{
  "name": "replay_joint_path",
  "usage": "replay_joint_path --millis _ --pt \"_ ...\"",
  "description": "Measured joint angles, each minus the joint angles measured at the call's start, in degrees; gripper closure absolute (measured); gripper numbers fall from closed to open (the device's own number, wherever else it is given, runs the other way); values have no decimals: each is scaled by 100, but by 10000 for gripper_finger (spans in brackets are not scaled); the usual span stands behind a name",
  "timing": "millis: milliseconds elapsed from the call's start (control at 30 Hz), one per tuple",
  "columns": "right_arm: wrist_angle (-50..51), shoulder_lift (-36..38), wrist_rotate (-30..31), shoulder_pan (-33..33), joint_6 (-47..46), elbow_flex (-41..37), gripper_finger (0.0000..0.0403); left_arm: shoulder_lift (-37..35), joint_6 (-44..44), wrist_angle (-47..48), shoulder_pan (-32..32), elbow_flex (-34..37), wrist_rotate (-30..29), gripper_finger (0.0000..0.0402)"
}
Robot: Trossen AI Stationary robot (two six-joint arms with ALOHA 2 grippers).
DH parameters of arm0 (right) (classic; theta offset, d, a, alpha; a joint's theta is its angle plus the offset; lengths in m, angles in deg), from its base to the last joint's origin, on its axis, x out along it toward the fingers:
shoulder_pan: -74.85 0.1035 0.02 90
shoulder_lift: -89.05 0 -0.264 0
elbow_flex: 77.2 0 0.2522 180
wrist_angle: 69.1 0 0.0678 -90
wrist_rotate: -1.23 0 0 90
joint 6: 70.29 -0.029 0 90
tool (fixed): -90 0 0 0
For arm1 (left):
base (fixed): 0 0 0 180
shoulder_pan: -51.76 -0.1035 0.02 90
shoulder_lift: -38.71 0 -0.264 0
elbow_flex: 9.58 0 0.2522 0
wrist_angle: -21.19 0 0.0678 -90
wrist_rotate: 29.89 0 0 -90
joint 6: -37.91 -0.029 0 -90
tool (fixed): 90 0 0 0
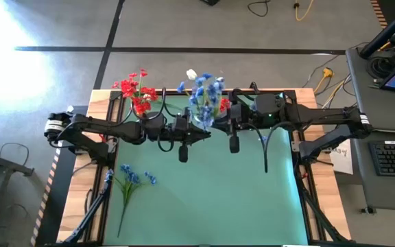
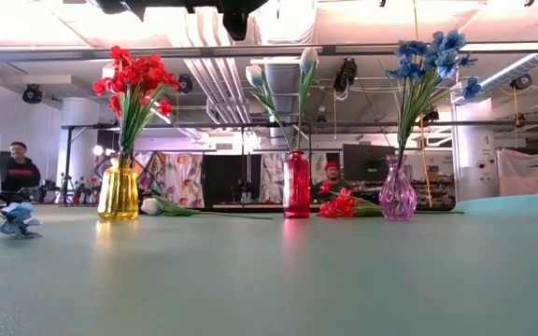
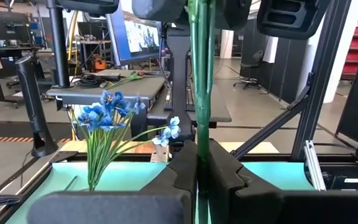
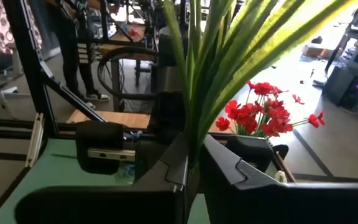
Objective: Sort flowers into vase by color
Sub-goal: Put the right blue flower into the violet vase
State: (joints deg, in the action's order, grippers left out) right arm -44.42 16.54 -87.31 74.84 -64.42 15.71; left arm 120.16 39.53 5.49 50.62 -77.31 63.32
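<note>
Both grippers meet over the middle of the green mat, left and right, each shut on one green-stemmed flower held between them; its blue bloom shows above them. At the far edge, red flowers stand in a yellow vase. White tulip buds stand in a red vase. Blue flowers stand in a purple vase. A blue flower lies on the mat at the near left. A red one and a white one lie between the vases. My left gripper pinches the flower's thin green stem between its two fingers, which point level toward the table's right. The stem runs on past the fingertips toward the other gripper, clear of the mat. My right gripper pinches the same flower where its long green leaves gather, between its two fingers, level from the table's right. The leaves fan out beyond the fingertips, clear of the mat.
The three vases stand in a row along the mat's far edge, close behind both grippers. A black frame borders the mat. Desks, monitors and people show in the room beyond. Open mat lies toward the near edge.
</note>
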Motion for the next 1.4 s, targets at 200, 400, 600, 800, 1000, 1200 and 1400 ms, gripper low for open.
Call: replay_joint_path --millis 200,400,600,800,1000,1200,1400 --pt "89 2 6 -2 123 59 384 0 -158 24 2 -89 26 359" --pt "641 2 158 -168 166 369 385 -4 -174 742 2 -382 23 273" --pt "1950 105 1191 -495 453 799 386 -53 -279 1737 -9 -707 9 204" --pt "2276 446 1217 -892 397 754 386 -217 -418 2004 -190 -827 57 183" --pt "2704 716 1359 -976 202 748 386 -411 -395 2321 -291 -825 32 182" --pt "3155 1052 1952 -1162 22 446 386 -826 -382 2715 -293 -820 35 182" --pt "2528 1559 1960 -1796 -6 -449 386 -1313 -410 2800 -294 -688 41 182"
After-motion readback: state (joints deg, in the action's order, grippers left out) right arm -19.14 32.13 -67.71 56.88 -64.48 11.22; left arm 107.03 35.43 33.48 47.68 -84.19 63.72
